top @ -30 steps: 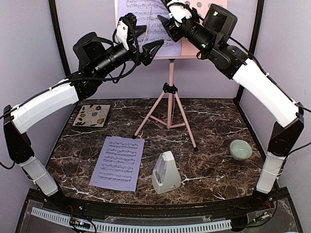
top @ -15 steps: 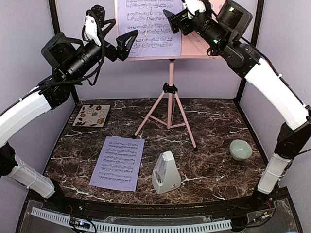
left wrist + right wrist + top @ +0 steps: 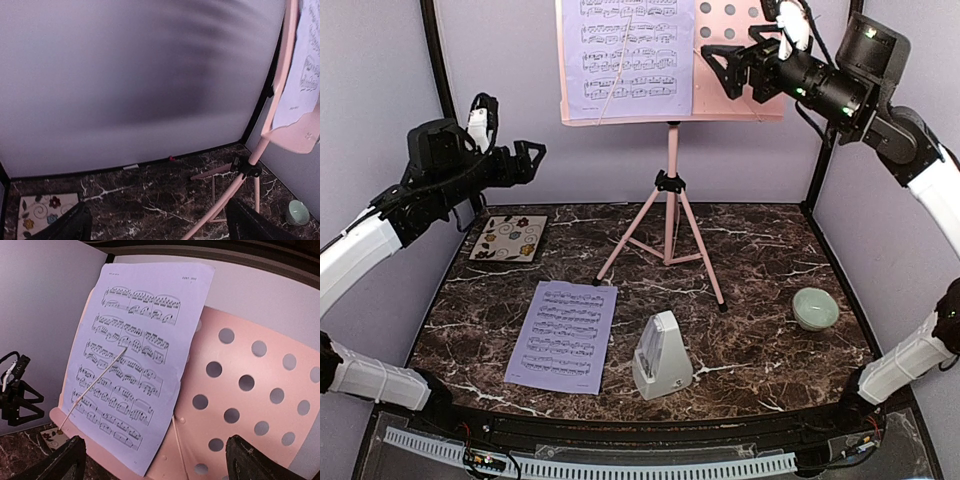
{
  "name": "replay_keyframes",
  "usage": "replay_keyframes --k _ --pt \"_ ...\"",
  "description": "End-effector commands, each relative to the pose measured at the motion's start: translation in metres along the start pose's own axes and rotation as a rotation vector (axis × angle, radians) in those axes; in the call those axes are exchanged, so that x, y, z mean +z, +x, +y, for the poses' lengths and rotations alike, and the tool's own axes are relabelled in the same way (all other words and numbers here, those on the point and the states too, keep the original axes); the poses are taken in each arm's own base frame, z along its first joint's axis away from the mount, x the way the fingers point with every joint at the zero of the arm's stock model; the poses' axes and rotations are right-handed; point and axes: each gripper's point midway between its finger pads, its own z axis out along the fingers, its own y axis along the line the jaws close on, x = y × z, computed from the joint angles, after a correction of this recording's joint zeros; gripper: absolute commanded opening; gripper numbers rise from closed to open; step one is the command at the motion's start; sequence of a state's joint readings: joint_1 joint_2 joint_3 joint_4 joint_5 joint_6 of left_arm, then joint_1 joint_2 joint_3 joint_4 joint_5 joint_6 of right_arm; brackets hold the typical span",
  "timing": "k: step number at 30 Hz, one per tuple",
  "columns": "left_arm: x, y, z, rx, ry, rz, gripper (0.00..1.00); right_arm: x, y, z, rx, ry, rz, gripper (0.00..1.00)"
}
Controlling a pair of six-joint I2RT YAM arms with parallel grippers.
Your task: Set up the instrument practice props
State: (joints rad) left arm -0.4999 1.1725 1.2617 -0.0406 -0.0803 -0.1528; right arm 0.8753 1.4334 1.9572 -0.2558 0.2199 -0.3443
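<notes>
The pink music stand (image 3: 670,190) rises on its tripod at the back of the table. One lavender sheet-music page (image 3: 628,55) leans on the left half of its perforated desk (image 3: 740,75), crossed by a thin holder wire (image 3: 95,385). A second page (image 3: 562,335) lies flat at the front left, and the grey-white metronome (image 3: 661,356) stands right of it. My right gripper (image 3: 725,70) hovers open in front of the desk's bare right half (image 3: 250,390), holding nothing. My left gripper (image 3: 528,163) hangs open and empty, well left of the stand, above the coaster.
A floral coaster (image 3: 509,238) lies at the back left and a pale green bowl (image 3: 815,307) sits at the right. The stand's three legs (image 3: 705,262) spread over the table's middle back. Lavender walls with black corner posts (image 3: 432,60) enclose the table.
Both arms have drawn back from the page on the stand. The left swung left and down, the right moved right. The right gripper's jaws have spread wide.
</notes>
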Motion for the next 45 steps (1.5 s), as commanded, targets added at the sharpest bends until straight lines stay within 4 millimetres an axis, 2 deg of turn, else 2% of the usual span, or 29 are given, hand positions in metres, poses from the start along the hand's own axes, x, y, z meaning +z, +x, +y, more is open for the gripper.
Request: replay_keyframes --k 1,3,4,7,11,15,18,20,22,26,28,32,37,41,45 --pt "-0.008 0.098 0.018 -0.246 -0.050 0.324 0.94 -0.022 0.045 0.022 0.129 -0.086 0.141 0.97" --pt "-0.014 0.130 0.020 -0.348 -0.057 0.422 0.93 -0.033 0.067 0.031 0.178 -0.111 0.196 0.95" --pt "-0.018 0.145 0.021 -0.400 -0.065 0.467 0.92 -0.037 0.086 0.039 0.196 -0.128 0.240 0.94" --pt "-0.030 0.186 0.025 -0.516 -0.099 0.598 0.91 -0.050 0.124 0.056 0.252 -0.169 0.332 0.92" --pt "-0.051 0.238 0.038 -0.661 -0.197 0.787 0.88 -0.061 0.165 0.077 0.285 -0.219 0.435 0.91" --pt "-0.073 0.268 0.028 -0.739 -0.186 0.935 0.83 -0.064 0.196 0.108 0.311 -0.331 0.532 0.88" --pt "-0.088 0.275 0.019 -0.749 -0.152 0.973 0.81 -0.064 0.212 0.133 0.320 -0.444 0.592 0.84" --pt "-0.096 0.280 0.015 -0.693 -0.137 0.998 0.81 -0.062 0.218 0.144 0.324 -0.495 0.608 0.82" --pt "-0.100 0.285 0.002 -0.613 -0.083 1.036 0.79 -0.059 0.221 0.152 0.330 -0.530 0.610 0.81" --pt "-0.109 0.300 -0.050 -0.329 0.063 1.116 0.75 -0.052 0.227 0.164 0.353 -0.569 0.615 0.80" --pt "-0.117 0.312 -0.066 -0.219 0.096 1.153 0.75 -0.050 0.232 0.168 0.364 -0.572 0.621 0.79" --pt "-0.137 0.340 -0.084 -0.012 0.129 1.209 0.77 -0.048 0.242 0.168 0.358 -0.552 0.635 0.79" --pt "-0.154 0.357 -0.114 0.224 0.242 1.180 0.87 -0.049 0.252 0.167 0.352 -0.538 0.656 0.79" --pt "-0.155 0.371 -0.128 0.380 0.280 1.129 0.93 -0.047 0.259 0.161 0.373 -0.521 0.660 0.79" --pt "-0.144 0.384 -0.127 0.437 0.182 1.182 0.92 -0.047 0.265 0.156 0.377 -0.509 0.671 0.79"
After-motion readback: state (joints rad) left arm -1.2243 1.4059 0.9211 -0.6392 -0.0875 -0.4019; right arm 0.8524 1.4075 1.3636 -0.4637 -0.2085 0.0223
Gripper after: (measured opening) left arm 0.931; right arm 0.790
